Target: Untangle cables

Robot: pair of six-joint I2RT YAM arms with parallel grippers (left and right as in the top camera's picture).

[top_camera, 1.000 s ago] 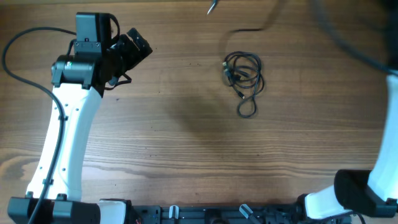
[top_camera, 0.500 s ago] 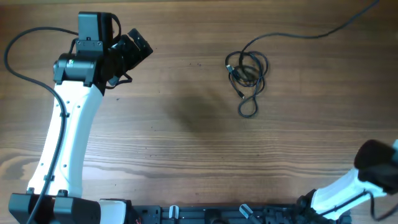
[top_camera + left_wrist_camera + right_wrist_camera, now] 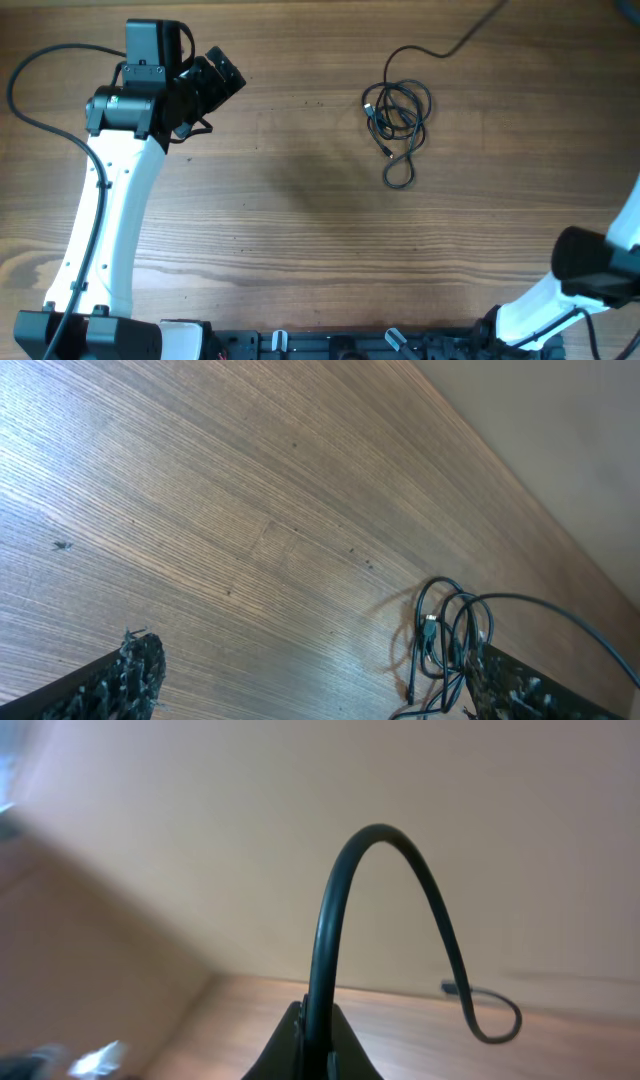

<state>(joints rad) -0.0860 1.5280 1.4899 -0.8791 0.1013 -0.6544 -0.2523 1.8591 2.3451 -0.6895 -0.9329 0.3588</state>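
The left arm reaches from its near-left base toward the far left. The left gripper angles rightward, its fingertips spread wide. The right arm sits folded at the near-right corner, and the right gripper is pinched on a cable.

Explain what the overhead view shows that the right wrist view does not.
Only the overhead view shows the coiled bundle of cables lying on the wooden table, one strand leaving it toward the top right edge, and the left arm. Only the right wrist view shows the right gripper shut on a cable that arches up and curls down to a free end. Both show the table and black cable; whether the held cable is that strand cannot be told.
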